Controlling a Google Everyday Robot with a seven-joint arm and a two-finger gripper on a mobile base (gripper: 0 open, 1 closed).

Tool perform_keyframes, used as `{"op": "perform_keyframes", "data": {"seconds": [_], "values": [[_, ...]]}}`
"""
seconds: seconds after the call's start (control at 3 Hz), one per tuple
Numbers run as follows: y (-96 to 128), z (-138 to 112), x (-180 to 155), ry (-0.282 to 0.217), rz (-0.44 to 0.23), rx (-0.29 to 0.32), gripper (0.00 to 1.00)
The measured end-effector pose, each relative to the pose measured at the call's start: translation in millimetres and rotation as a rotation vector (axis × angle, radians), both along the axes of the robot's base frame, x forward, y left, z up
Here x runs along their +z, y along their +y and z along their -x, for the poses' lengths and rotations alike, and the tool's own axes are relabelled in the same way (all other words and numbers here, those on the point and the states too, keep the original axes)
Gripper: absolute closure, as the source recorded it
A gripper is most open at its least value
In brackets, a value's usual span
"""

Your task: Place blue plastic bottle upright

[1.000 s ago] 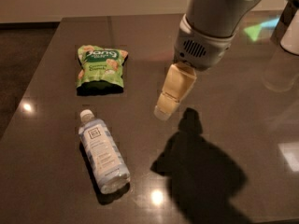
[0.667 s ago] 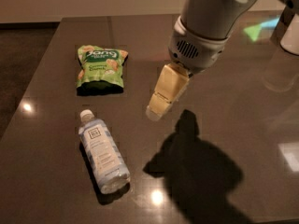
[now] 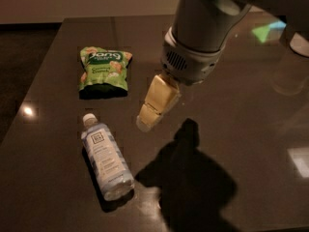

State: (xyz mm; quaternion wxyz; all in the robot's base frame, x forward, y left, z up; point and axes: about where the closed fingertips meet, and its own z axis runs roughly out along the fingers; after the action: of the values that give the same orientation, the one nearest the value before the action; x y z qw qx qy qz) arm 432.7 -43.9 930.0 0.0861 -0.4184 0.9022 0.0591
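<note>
The blue plastic bottle (image 3: 105, 156) lies on its side on the dark table (image 3: 241, 129), at the front left, with its white cap pointing away from me and its pale blue-and-white label facing up. My gripper (image 3: 147, 120) hangs from the grey arm above the table's middle, to the right of the bottle's cap and apart from it. It holds nothing.
A green snack bag (image 3: 104, 70) lies flat behind the bottle at the left. The arm's shadow falls on the table to the right of the bottle. A pale object (image 3: 301, 42) shows at the far right edge.
My gripper has moved left and lower, closer to the bottle. The bottle and the bag have not moved.
</note>
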Motion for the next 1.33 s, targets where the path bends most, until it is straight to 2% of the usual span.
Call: {"op": "perform_keyframes", "data": {"seconds": [0.33, 0.67, 1.33], "values": [[0.1, 0.0, 0.0, 0.000, 0.000, 0.000, 0.00], [10.0, 1.3, -3.0, 0.021, 0.016, -0.009, 0.00], [56.3, 19.9, -19.9, 0.107, 0.014, -0.082, 0.00]]}}
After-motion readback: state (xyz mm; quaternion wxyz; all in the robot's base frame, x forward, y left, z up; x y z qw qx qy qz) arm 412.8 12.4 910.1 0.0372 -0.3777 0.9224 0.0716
